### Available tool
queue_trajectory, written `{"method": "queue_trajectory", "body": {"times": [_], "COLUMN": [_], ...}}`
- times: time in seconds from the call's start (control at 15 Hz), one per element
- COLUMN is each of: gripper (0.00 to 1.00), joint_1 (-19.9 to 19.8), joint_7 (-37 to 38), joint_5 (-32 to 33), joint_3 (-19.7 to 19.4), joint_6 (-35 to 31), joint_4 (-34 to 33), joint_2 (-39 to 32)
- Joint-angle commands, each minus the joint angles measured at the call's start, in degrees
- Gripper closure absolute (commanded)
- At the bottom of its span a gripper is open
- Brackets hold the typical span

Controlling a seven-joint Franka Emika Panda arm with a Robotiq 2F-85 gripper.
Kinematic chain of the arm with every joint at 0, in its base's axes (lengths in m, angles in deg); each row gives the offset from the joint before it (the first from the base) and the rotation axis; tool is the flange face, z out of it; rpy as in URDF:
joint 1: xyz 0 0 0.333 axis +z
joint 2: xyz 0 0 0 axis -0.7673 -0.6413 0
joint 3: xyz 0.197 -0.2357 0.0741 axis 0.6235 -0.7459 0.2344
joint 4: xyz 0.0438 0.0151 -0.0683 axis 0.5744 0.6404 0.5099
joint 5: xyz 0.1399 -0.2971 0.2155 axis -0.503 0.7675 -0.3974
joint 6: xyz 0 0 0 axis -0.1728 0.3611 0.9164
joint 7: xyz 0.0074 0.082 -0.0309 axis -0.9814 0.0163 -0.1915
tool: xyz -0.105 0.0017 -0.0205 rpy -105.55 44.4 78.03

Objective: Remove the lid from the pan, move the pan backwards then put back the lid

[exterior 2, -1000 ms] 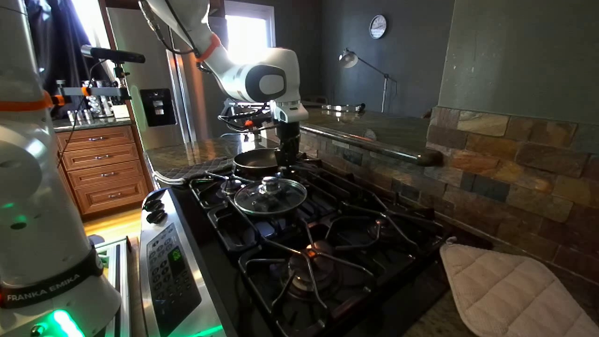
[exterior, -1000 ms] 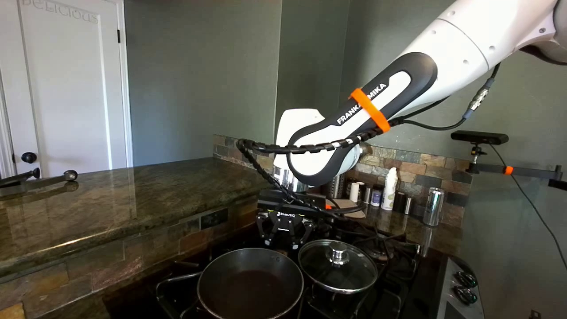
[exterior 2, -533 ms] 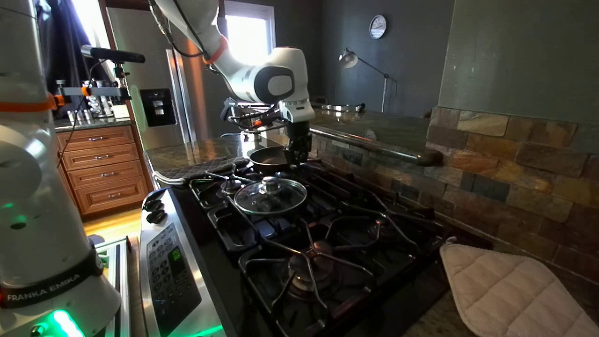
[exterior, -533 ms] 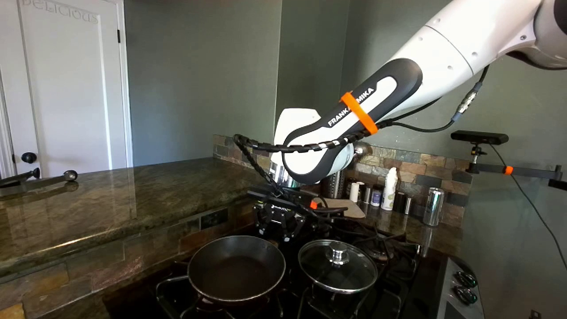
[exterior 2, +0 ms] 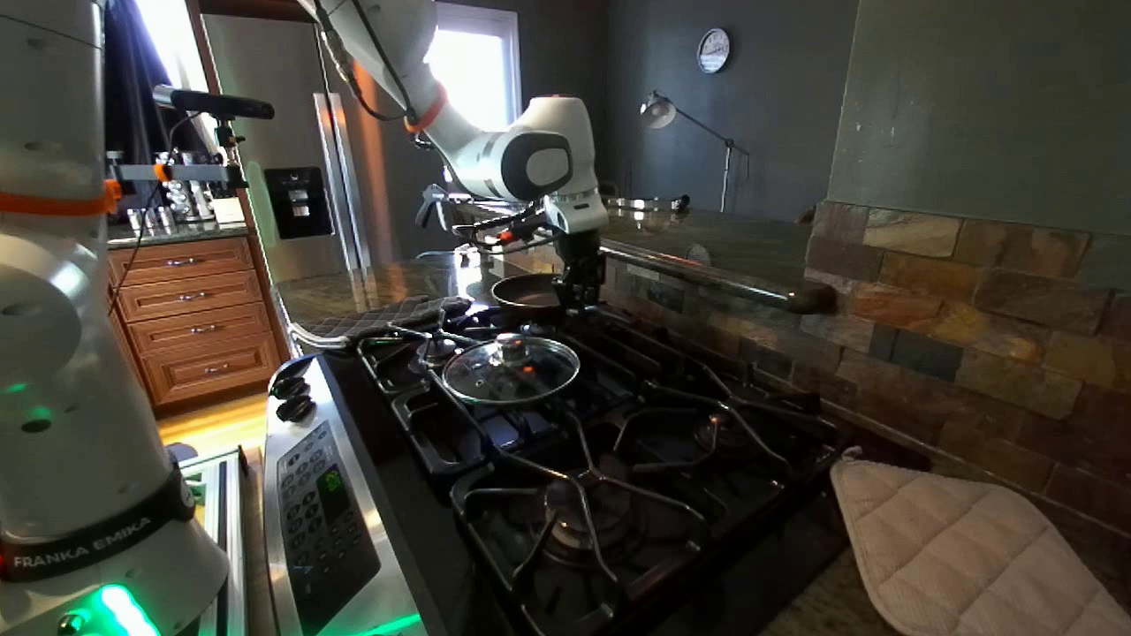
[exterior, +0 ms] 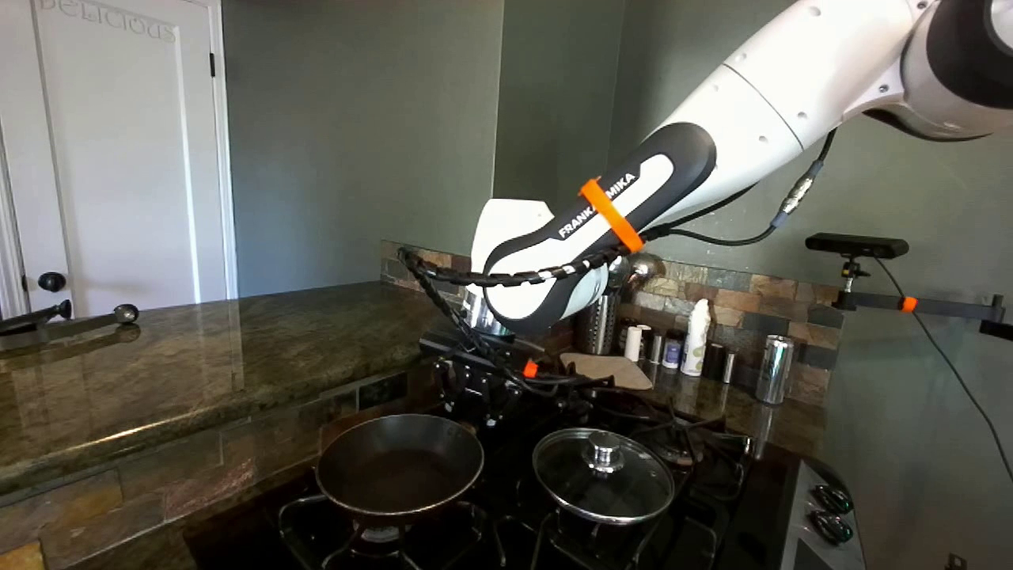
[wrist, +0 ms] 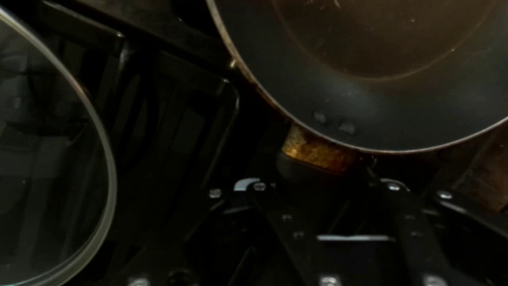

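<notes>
The pan (exterior: 400,467) stands over the grate in an exterior view, dark grey with a brownish inside. It also shows in an exterior view (exterior 2: 526,287) and in the wrist view (wrist: 381,111). The gripper (wrist: 323,186) has its fingers on either side of the pan's dark handle, close to the rim, and looks shut on it; the contact is too dark to see. The gripper also shows in both exterior views (exterior: 470,416) (exterior 2: 579,305). The glass lid (exterior: 604,487), knob up, lies on the grates apart from the pan; it also shows in an exterior view (exterior 2: 511,375).
A stone-tiled wall (exterior 2: 671,296) with a raised granite counter (exterior: 237,348) runs close beside the gripper and pan. Burner grates (exterior 2: 618,473) cover the stove. A pale pot holder (exterior 2: 981,539) and a dark quilted mat (exterior 2: 398,320) lie at the stove's ends.
The gripper and the pan have moved together across the stove towards the tiled wall, away from the lid and the control panel. The lid has stayed in place.
</notes>
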Motion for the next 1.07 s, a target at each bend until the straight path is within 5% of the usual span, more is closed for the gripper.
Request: {"method": "queue_trajectory", "body": {"times": [0.0, 0.07, 0.13, 0.4, 1.0], "gripper": [0.78, 0.78, 0.36, 0.05, 0.0], "joint_1": [1.49, 1.56, 1.61, 1.61, 0.74], "joint_7": [2.76, 2.49, 2.22, 1.08, -0.44], "joint_5": [1.6, 1.47, 1.34, 0.77, 0.73], "joint_3": [-1.06, -1.0, -0.95, -0.71, -0.57], "joint_6": [-0.89, -0.78, -0.7, 0.13, 5.14], "joint_4": [-2.41, -2.55, -2.69, -2.02, 1.67], "joint_2": [-2.14, -2.14, -2.15, -0.63, 7.01]}}
